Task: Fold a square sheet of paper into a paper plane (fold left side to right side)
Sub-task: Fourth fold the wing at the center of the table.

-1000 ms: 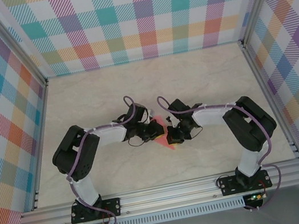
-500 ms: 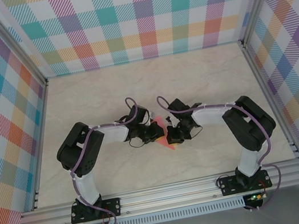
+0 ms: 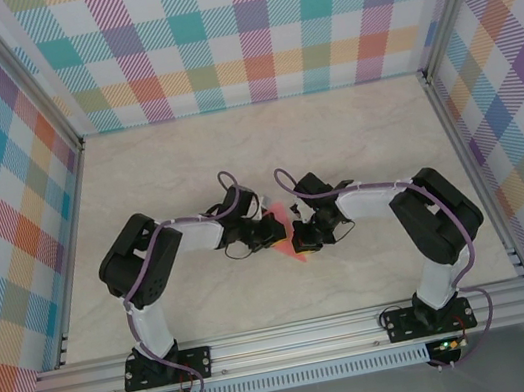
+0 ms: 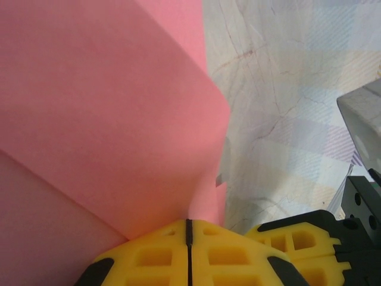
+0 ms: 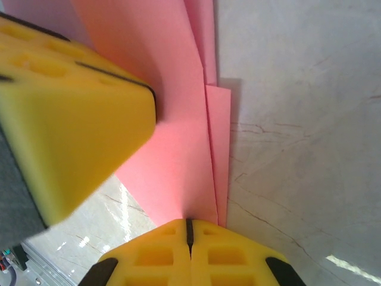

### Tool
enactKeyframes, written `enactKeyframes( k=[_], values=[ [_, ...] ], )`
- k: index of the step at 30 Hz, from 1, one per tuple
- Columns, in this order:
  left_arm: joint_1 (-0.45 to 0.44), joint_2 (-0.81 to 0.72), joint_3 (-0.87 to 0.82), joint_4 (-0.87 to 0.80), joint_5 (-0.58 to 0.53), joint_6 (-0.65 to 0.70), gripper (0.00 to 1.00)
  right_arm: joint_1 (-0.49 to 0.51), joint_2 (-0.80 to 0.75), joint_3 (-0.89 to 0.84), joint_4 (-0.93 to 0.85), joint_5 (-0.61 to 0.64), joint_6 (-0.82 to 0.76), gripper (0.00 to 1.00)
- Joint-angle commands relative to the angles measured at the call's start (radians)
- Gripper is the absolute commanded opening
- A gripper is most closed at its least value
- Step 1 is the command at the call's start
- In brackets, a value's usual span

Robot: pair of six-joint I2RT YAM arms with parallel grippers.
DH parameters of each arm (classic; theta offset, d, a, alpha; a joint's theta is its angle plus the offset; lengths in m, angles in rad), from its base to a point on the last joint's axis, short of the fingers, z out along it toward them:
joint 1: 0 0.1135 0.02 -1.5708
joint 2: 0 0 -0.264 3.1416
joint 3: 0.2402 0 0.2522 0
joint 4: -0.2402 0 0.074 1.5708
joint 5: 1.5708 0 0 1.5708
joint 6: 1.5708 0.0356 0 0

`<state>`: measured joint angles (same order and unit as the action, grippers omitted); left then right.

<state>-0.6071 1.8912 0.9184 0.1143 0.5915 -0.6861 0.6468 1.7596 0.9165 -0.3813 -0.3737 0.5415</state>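
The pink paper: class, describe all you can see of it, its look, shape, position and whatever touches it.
The pink paper is thin, plain, salmon-coloured and matte, already folded into overlapping layers with sharp straight creases and stepped edges. It is at the middle of the marbled table, between the two arms. The left gripper and right gripper both pinch it, jaws shut.

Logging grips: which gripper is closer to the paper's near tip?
The right gripper, right beside that tip; the left gripper pinches the paper farther back.
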Motion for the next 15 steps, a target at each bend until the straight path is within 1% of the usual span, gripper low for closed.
enactKeyframes(
  k=[1,12,15],
  values=[
    [0.079,0.015,-0.017,-0.028,-0.088,0.041,0.07,0.003,0.083,-0.06,-0.113,0.142,-0.017,0.02],
    [0.212,0.053,0.102,-0.143,-0.068,0.124,0.07,0.004,0.077,-0.065,-0.12,0.142,-0.021,0.02],
    [0.251,0.063,0.12,-0.147,-0.055,0.128,0.07,0.003,0.076,-0.067,-0.121,0.144,-0.022,0.02]
  ],
)
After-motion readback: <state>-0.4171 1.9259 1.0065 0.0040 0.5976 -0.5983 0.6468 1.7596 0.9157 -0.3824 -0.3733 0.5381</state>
